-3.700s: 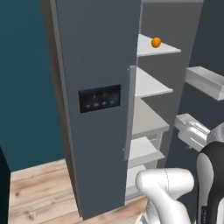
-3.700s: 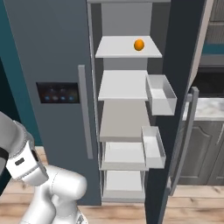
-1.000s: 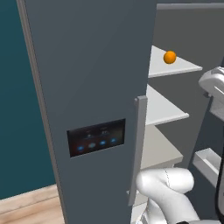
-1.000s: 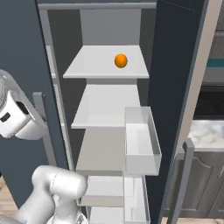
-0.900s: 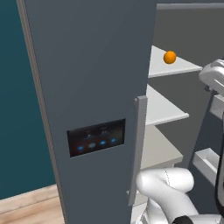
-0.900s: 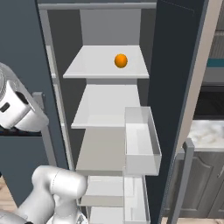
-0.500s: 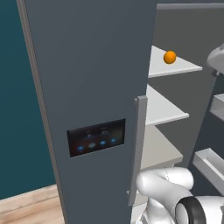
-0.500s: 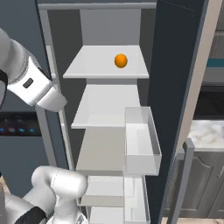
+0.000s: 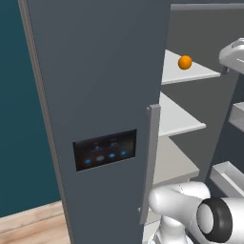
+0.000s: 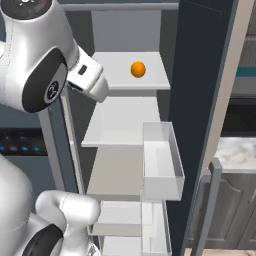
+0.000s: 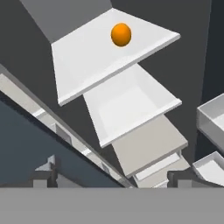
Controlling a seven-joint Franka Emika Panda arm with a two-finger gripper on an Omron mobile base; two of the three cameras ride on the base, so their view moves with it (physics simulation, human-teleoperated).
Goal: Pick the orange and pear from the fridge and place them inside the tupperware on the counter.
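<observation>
The fridge (image 10: 200, 100) is being faced with its door open. The orange (image 11: 120, 34) is sitting on the top shelf (image 11: 87, 57), well ahead of the hand (image 11: 113, 179), which is being held wide, gripping nothing.

Teal wall (image 9: 19, 119), pale wood floor (image 9: 28, 228), dark grey cabinets (image 10: 235, 210).

We are seeing the orange (image 10: 138, 69) sitting alone on the top shelf (image 10: 150, 82) of the open fridge (image 9: 105, 95).
</observation>
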